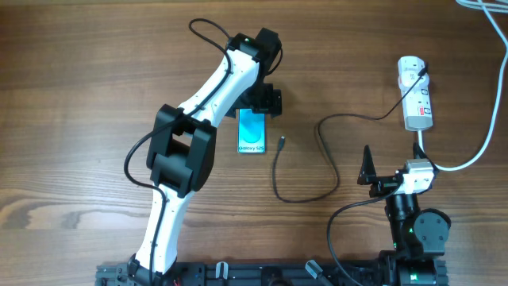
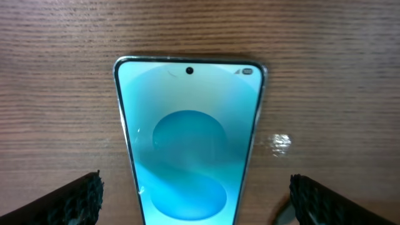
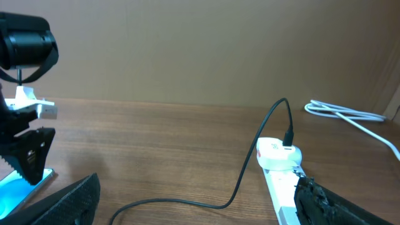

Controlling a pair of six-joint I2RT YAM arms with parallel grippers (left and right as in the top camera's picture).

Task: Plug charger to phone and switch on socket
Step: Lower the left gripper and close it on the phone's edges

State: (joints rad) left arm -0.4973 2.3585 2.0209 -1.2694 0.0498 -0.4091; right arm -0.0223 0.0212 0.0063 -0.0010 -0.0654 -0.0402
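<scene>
The phone (image 1: 252,133) lies flat on the table, cyan screen up, its "Galaxy" end towards me. My left gripper (image 1: 262,101) hovers over its far end, open, one finger on each side; the left wrist view shows the phone (image 2: 190,144) between the two spread fingers (image 2: 194,200). The black charger cable (image 1: 317,163) runs from the white socket (image 1: 416,94) in a loop to its small connector tip (image 1: 282,143), which lies loose right of the phone. My right gripper (image 1: 375,171) is open and empty near the front right. In the right wrist view the socket (image 3: 280,164) and cable (image 3: 250,169) lie ahead of its fingers (image 3: 194,203).
A thick white cord (image 1: 494,79) runs from the socket along the right edge of the table and off the far corner; it also shows in the right wrist view (image 3: 347,114). The left arm (image 1: 186,135) stretches diagonally across the middle of the table.
</scene>
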